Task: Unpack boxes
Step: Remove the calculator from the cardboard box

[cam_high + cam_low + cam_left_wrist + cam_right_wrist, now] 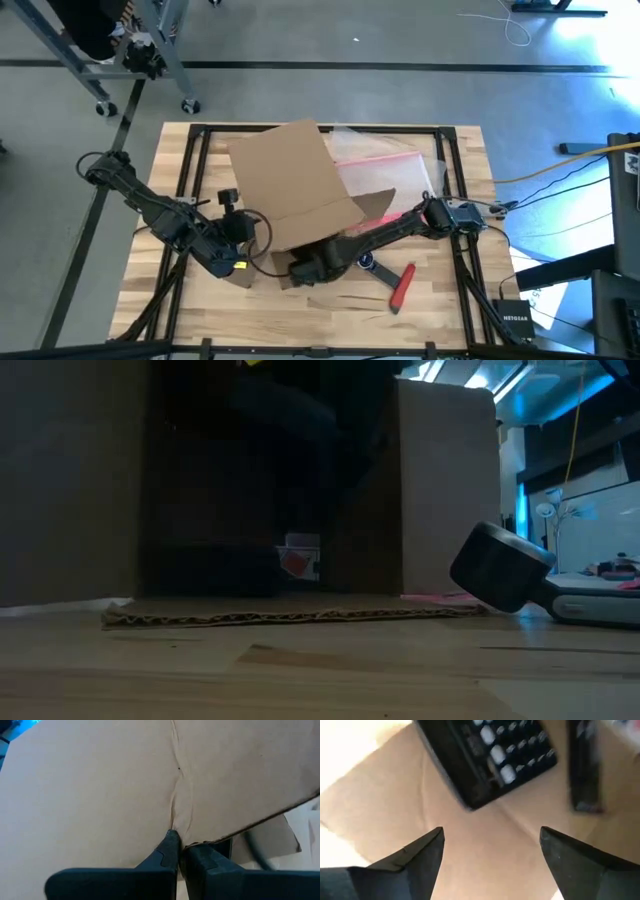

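Observation:
The brown cardboard box (295,185) lies tipped in the middle of the table, its opening toward the near edge and one flap (300,615) flat on the wood. My left gripper (240,262) is shut on the box's near-left edge. My right gripper (492,837) is open and reaches inside the box from the right; in the high view its wrist (318,266) shows under the box's upper wall. A black device with white keys (490,755) lies inside, ahead of the open fingers, untouched. A small red-and-white item (298,558) shows deep in the box. My left gripper pinches the edge of the box's cardboard wall (196,840) between its two fingers, beside a crease that runs up the panel (177,785). The fingers come from the table's left side. The box stays with its lower flap on the table.
A clear plastic pouch with a pink-red zip edge (385,165) lies behind and to the right of the box. A red-handled tool (402,285) lies on the table near the right arm; its dark head (500,568) shows in the low view. Bare wood lies along the near edge.

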Robot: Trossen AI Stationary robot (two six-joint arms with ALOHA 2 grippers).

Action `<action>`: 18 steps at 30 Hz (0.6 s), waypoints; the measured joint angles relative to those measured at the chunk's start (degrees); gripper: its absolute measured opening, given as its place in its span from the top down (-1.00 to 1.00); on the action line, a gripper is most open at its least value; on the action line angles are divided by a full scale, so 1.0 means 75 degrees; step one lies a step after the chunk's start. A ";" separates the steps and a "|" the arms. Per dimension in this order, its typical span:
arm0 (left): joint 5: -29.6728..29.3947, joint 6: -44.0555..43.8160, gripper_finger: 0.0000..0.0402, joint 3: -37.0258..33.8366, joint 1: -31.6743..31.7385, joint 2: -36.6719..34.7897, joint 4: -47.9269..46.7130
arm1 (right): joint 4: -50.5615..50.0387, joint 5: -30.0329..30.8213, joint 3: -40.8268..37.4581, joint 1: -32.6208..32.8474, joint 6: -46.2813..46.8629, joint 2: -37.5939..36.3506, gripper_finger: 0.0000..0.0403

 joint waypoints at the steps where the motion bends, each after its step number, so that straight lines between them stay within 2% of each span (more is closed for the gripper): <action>1: 0.0008 0.0008 0.98 0.0000 0.0000 0.0000 0.0005 | 0.0128 0.0343 -0.0080 0.0037 -0.0258 0.0000 -0.58; 6: 0.0013 0.0104 0.98 -0.0001 0.0000 0.0003 0.0040 | 0.2006 0.1317 -0.0810 0.0172 -0.2494 -0.0006 -0.58; 9: 0.0013 0.0112 0.98 -0.0003 0.0000 0.0003 0.0043 | 0.3182 0.1437 -0.1270 0.0027 -0.3583 -0.0009 -0.58; 11: 0.0010 0.0046 0.98 -0.0003 -0.0003 0.0006 0.0040 | 0.3708 0.1386 -0.1568 -0.0170 -0.3924 0.0034 -0.58; 14: 0.0007 -0.0027 0.98 -0.0003 -0.0003 0.0009 0.0048 | 0.3803 0.1346 -0.1686 -0.0426 -0.3997 0.0146 -0.55; 16: 0.0005 -0.0035 0.98 -0.0003 -0.0006 0.0009 0.0048 | 0.3862 0.1169 -0.1675 -0.0547 -0.3932 0.0163 -0.45; 18: 0.0008 -0.0038 0.98 -0.0003 -0.0006 0.0009 0.0059 | 0.3846 0.0962 -0.1675 -0.0580 -0.3932 0.0163 -0.24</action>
